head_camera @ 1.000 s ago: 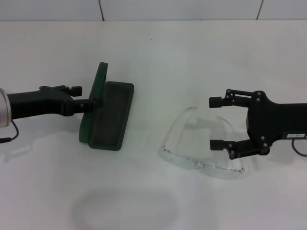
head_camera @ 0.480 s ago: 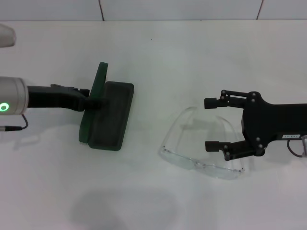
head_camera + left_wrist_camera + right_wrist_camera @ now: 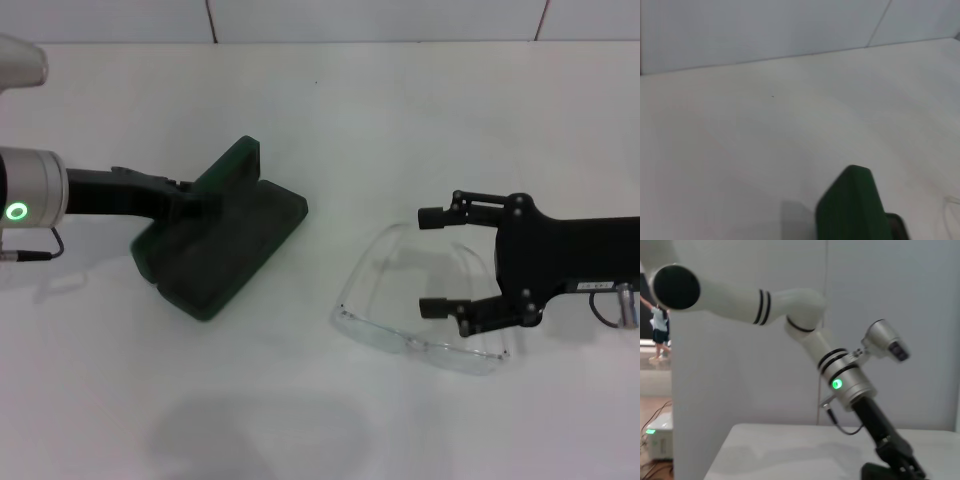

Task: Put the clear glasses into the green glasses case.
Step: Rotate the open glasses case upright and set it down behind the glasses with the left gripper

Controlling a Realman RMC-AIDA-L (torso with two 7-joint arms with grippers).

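The green glasses case [image 3: 232, 250] lies open on the white table at the left, set diagonally, its lid [image 3: 228, 168] raised. My left gripper [image 3: 190, 201] is closing on the lid's edge. The left wrist view shows the lid [image 3: 852, 206] close up. The clear glasses [image 3: 420, 335] lie right of centre with their arms pointing away from me. My right gripper [image 3: 431, 261] is open well above the table, and its two fingers are over the glasses' right arm without closing on it. In the right wrist view I see the left arm [image 3: 847, 380] reaching down to the case [image 3: 885, 472].
The white table [image 3: 330, 110] runs back to a tiled wall. A faint shadow falls on the table in front of the case. Nothing else stands on the surface.
My left gripper has swung the case from nearly lengthwise to diagonal, with its far end now further right. The right gripper has crept left over the glasses' right arm.
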